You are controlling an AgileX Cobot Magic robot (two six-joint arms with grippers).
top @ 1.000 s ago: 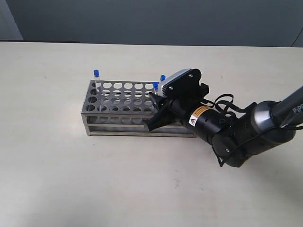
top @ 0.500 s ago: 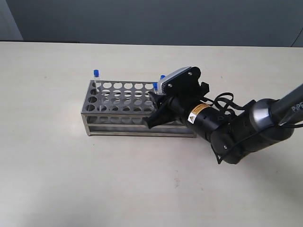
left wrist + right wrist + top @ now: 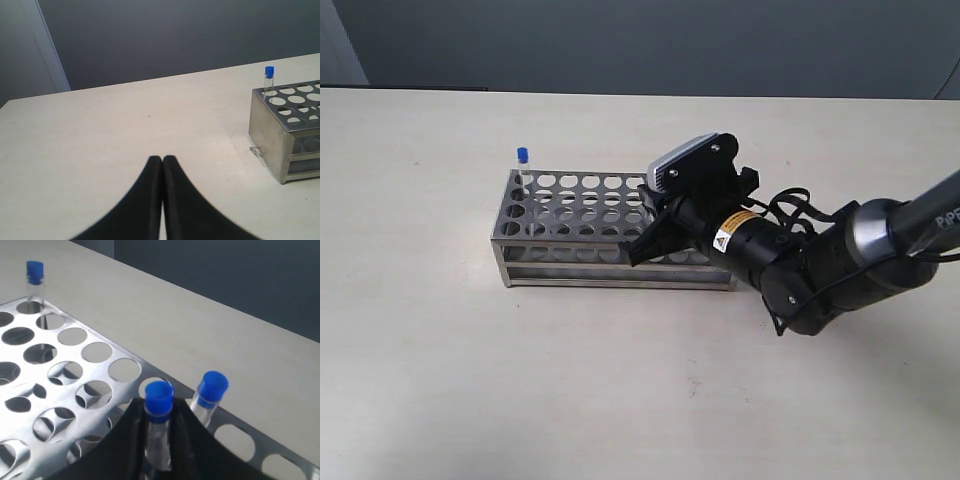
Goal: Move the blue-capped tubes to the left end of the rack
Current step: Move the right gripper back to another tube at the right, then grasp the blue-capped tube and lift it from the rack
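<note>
The steel rack [image 3: 570,215] lies mid-table. One blue-capped tube [image 3: 522,158] stands in its far left corner hole. My right gripper [image 3: 650,218] is over the rack's right part, and its wrist housing hides the tubes there from the exterior view. In the right wrist view my right gripper [image 3: 159,420] is shut on a blue-capped tube [image 3: 159,399], fingers just below the cap. A second tube [image 3: 210,390] stands right beside it, and the corner tube [image 3: 34,277] is far off across the rack [image 3: 80,358]. My left gripper [image 3: 162,159] is shut on nothing, off the rack's [image 3: 267,130] left end.
Bare beige table surrounds the rack on all sides. Most of the rack's holes hold nothing. A dark wall runs behind the table's far edge. The right arm's black body and cables [image 3: 820,265] lie to the right of the rack.
The right arm has shifted slightly left and up over the rack. Its wrist housing now covers the two blue caps that showed beside it earlier. The corner tube has not moved.
</note>
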